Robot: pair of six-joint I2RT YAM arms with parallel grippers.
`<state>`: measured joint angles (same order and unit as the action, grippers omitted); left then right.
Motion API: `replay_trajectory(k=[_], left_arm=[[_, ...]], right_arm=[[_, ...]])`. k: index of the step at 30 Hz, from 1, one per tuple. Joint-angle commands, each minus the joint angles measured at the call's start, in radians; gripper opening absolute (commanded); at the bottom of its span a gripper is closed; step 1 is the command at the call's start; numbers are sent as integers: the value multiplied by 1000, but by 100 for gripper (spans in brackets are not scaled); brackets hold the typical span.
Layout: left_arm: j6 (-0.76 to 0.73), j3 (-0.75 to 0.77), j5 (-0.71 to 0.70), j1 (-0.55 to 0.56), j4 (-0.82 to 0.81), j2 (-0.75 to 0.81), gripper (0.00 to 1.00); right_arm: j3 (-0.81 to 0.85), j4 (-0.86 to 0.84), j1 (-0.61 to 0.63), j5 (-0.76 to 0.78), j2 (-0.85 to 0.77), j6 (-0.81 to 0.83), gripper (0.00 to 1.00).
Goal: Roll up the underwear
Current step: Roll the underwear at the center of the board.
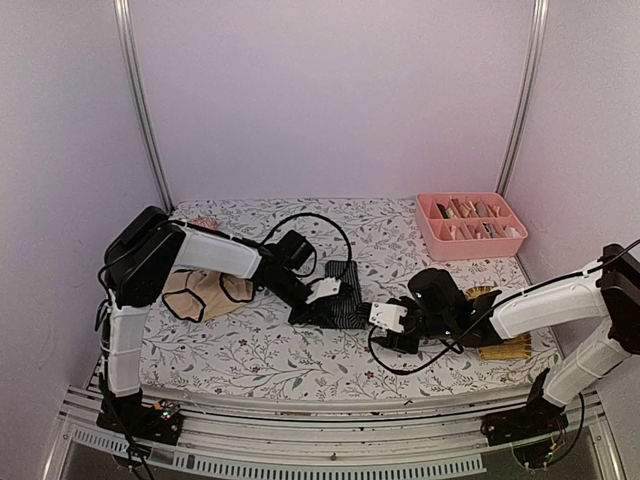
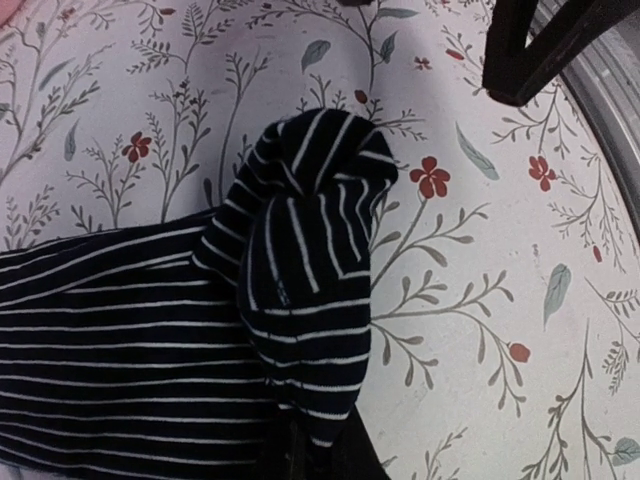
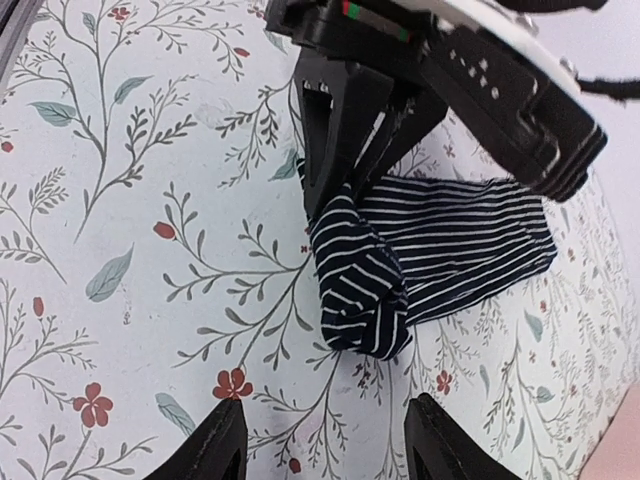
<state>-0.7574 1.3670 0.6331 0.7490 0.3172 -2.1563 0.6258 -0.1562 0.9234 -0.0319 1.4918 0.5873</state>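
The navy striped underwear (image 1: 348, 312) lies on the flowered cloth, one end rolled into a thick fold (image 3: 365, 285). My left gripper (image 1: 338, 300) is shut on that rolled end (image 2: 300, 270), its dark fingers mostly hidden under the cloth at the bottom of the left wrist view. My right gripper (image 3: 330, 450) is open just short of the roll, nothing between its two black fingertips (image 3: 215, 445). In the top view it (image 1: 372, 320) faces the left gripper (image 3: 340, 150) across the roll. The beige underwear with black edging (image 1: 205, 293) lies crumpled beside the left arm.
A pink divided tray (image 1: 470, 225) with small items stands at the back right. A yellowish woven thing (image 1: 505, 347) lies under the right arm. A reddish-pink object (image 1: 205, 222) peeks out behind the left arm. The right gripper's fingers (image 2: 530, 40) show at the top of the left wrist view.
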Motion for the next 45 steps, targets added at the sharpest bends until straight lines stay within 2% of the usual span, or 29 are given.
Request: replay_trajectory(k=[1, 9, 19, 25, 32, 36, 38, 42, 45], left_arm=[[20, 20, 19, -13, 238, -78, 0], [37, 129, 16, -15, 336, -150, 0], [31, 165, 46, -17, 388, -184, 0], [14, 172, 46, -18, 397, -192, 0], [-28, 191, 66, -17, 434, -200, 0], [-63, 190, 86, -17, 447, -197, 0], [-82, 186, 103, -15, 451, -195, 0], [-115, 166, 107, -2, 432, -182, 9], [-103, 132, 87, 3, 354, -149, 28]], right_arm=[[-39, -191, 66, 67, -31, 128, 57], [73, -209, 102, 135, 130, 272, 58], [235, -140, 101, 224, 379, 357, 57], [250, -90, 94, 244, 404, 332, 34], [277, -8, 78, 242, 415, 272, 21], [278, 37, 75, 236, 414, 216, 20], [280, 72, 73, 219, 410, 187, 11], [299, 159, 72, 166, 398, 103, 8], [319, 244, 73, 112, 385, 22, 8]])
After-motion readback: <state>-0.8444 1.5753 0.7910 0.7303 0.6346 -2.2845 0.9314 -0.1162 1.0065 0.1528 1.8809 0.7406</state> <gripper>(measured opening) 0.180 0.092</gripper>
